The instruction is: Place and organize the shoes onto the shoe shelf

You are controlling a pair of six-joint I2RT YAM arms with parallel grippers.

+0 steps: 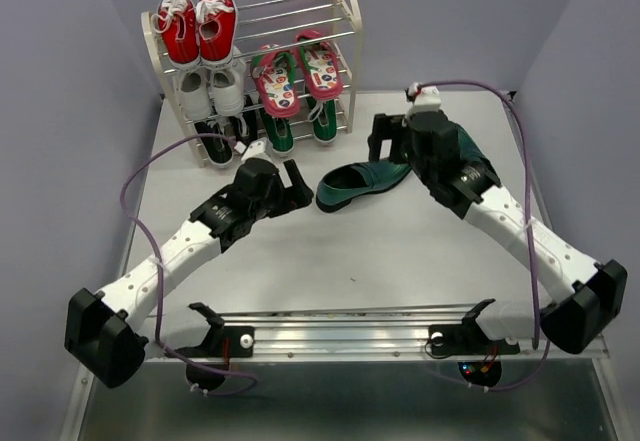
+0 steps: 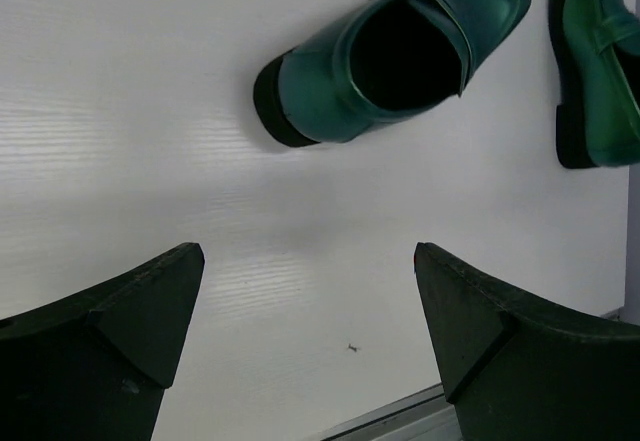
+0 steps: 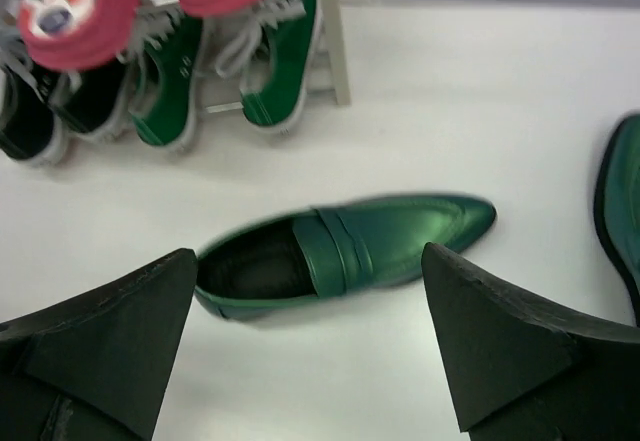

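1. Left gripper (image 2: pixel 305 261) and right gripper (image 3: pixel 310 256): both wide open, empty.
2. Loafer (image 1: pixel 360 183) lies on the table (image 1: pixel 300 271) between them, off the shoe shelf (image 1: pixel 347 21).
3. I risk the arms colliding over it, or its glossy upper slipping.

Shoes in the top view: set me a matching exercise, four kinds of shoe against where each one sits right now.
Shoes:
1. red sneakers
2. flip-flops
3. green sneakers
4. green loafer

Places:
A. bottom tier of the shelf, right side
B. on the table, in front of the shelf
C. top tier, left side
D. middle tier, right side

Pairs: 1-C, 2-D, 3-A, 4-B
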